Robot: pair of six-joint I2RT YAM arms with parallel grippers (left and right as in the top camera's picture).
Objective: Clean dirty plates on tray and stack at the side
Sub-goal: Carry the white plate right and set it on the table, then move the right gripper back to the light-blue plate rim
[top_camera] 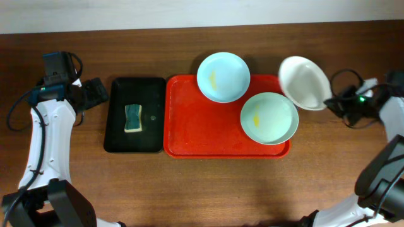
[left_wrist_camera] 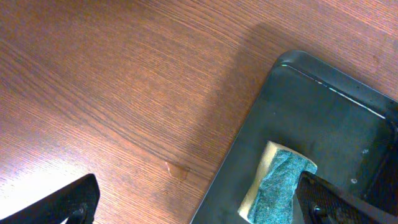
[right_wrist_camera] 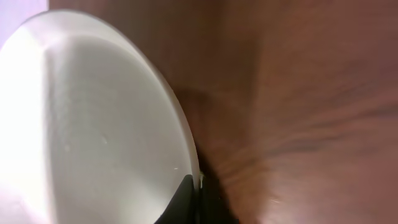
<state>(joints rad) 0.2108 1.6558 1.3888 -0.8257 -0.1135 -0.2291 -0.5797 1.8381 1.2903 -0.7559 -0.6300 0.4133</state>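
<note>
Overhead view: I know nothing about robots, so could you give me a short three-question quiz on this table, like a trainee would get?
1. How many plates rest on the red tray?
2. Which plate does the right gripper hold? A) white B) pale blue C) pale green
3. True or false: the sponge lies on the red tray.
Key: 1. Two: the pale blue plate and the pale green plate. 2. A, the white plate, pinched at its rim. 3. False: the sponge lies on the black tray.

Tilted white plate (right_wrist_camera: 93, 124), rim tight in the claw (right_wrist_camera: 198, 190), brown wooden table (right_wrist_camera: 311, 93) behind.
</note>
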